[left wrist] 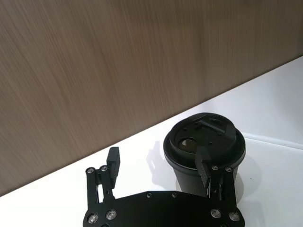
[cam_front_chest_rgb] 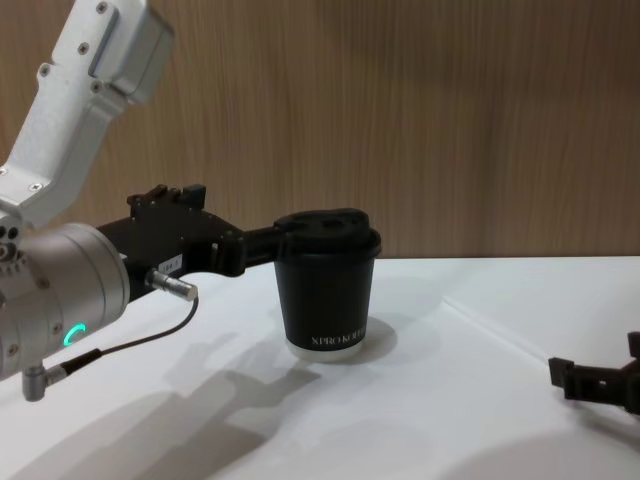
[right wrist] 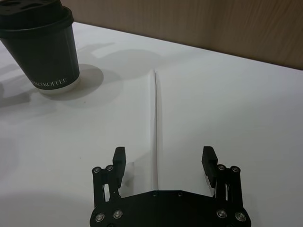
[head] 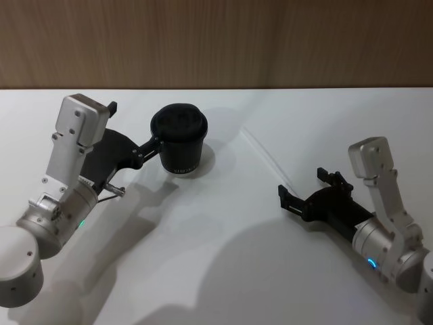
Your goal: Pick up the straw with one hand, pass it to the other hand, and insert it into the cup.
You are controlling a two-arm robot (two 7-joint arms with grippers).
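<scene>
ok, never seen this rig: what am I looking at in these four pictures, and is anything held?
It is a two-armed robot at a white table. One camera looks down from its head, one forward from its chest, one sits on each wrist. On the table are a black lidded coffee cup and a thin white straw, lying flat. The left gripper is open, one finger beside the cup's lid. The right gripper is open at the straw's near end, the straw running between its fingers. Nothing is held.

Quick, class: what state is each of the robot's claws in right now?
Left claw: open, empty, beside the black lidded paper cup.
Right claw: open, empty, straddling the thin white paper straw, not gripping it.
</scene>
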